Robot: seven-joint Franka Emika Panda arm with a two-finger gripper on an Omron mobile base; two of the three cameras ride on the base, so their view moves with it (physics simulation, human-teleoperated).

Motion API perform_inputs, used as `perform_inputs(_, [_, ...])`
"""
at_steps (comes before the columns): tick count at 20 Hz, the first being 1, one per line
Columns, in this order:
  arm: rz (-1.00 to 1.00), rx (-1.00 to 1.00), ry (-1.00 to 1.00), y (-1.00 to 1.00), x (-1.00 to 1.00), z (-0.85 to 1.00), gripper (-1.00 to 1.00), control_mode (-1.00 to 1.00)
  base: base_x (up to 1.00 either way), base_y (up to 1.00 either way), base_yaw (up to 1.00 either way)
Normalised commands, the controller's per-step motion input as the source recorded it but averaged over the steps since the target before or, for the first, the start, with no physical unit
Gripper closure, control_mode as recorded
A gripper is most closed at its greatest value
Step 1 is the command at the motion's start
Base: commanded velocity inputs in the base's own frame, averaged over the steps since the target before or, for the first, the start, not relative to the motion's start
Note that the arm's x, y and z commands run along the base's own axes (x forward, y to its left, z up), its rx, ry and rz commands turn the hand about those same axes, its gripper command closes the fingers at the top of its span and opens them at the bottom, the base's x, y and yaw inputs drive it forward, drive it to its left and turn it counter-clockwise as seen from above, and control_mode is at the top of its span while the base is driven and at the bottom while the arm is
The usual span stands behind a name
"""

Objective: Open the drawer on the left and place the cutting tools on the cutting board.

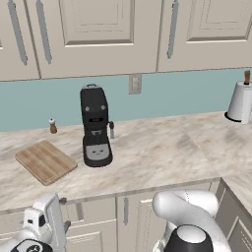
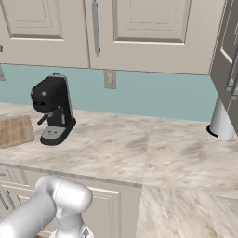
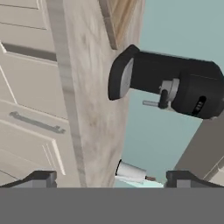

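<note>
Here the white arm's two-finger gripper [image 3: 109,177] hangs low before the cabinet fronts with its jaws spread wide and nothing between them. The wide cream-beige drawer [image 3: 26,118] with its grey bar handle [image 3: 37,123] is shut below the marbled counter [image 1: 162,152]. On that counter lies the flat light-brown wooden cutting board [image 1: 45,161], just left of the black coffee machine [image 1: 95,125].

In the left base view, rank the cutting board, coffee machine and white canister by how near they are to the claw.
The claw sits low at the lower left, below the counter edge, jaws open.
1. Cutting board, on the counter above the claw.
2. Coffee machine, right of the board.
3. White canister, far right by the wall.
</note>
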Motion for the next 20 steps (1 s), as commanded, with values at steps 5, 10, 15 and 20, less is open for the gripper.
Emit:
perform_inputs(5, [0.05,-0.05,-0.22,0.11,0.00,-0.51,-1.00,-1.00,0.00,0.00,0.00])
perform_inputs(10, [0.02,0.00,-0.12,0.07,0.00,-0.43,-1.00,-1.00,0.00,0.00,0.00])
perform_inputs(15, [0.05,0.01,-0.02,0.07,0.09,-0.34,-1.00,-1.00,0.00,0.00,0.00])
perform_inputs(20, [0.11,0.05,0.00,0.09,0.20,-0.28,-1.00,-1.00,0.00,0.00,0.00])
